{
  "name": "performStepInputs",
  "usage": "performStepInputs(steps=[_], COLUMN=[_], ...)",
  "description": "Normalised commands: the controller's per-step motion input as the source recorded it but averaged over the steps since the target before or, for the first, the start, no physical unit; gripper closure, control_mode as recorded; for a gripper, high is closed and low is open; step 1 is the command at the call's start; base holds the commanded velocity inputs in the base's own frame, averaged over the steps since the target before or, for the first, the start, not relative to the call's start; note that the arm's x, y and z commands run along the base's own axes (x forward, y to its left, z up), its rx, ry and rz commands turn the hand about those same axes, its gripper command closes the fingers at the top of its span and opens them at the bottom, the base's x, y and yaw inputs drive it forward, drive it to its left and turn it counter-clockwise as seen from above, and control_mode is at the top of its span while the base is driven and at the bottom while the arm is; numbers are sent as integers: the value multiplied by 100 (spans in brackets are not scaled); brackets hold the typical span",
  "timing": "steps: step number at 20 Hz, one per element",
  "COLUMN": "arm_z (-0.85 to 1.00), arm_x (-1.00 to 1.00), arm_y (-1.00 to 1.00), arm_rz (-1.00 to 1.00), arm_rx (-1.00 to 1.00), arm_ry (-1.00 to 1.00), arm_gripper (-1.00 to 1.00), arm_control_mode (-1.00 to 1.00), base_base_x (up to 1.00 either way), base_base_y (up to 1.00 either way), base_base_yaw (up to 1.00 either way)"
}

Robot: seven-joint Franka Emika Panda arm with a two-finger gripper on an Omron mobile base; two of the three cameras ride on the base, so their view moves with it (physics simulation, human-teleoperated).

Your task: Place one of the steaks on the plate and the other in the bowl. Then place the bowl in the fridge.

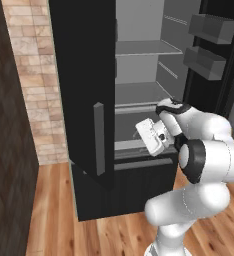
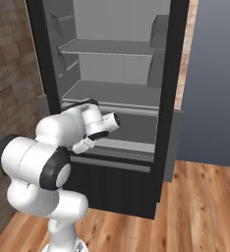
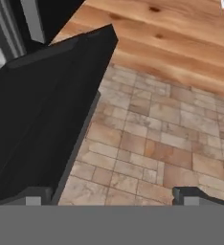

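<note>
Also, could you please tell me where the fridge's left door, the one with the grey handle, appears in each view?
Left base view: the left door is the black panel at centre-left, its outer face and handle showing.
Right base view: it runs down the left edge, nearly edge-on.
Hand view: it is the black slab slanting across the left half.
Shared landmark: the brick wall beside the door.

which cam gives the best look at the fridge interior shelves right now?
The right base view: the open fridge faces the camera, with its grey shelves and lower compartment visible above the arm. The left base view shows the shelves partly hidden behind the black door, plus the door bins. The hand view catches just a dark door edge against brick and floor.
</note>
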Motion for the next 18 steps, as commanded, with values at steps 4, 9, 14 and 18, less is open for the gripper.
performStepInputs(steps=[4, 9, 14, 18], arm_z=[2, -2, 4, 6], arm_x=[-6, 0, 0, 0], arm_y=[10, 49, 29, 9], arm_rz=[16, 8, 0, 0], arm_rx=[18, 2, 9, 19], arm_ry=[12, 0, 0, 0], arm_gripper=[-100, -100, -100, -100], arm_control_mode=[-100, -100, -100, -100], base_base_x=[0, 0, 0, 0], base_base_y=[0, 0, 0, 0], base_base_yaw=[0, 0, 0, 0])
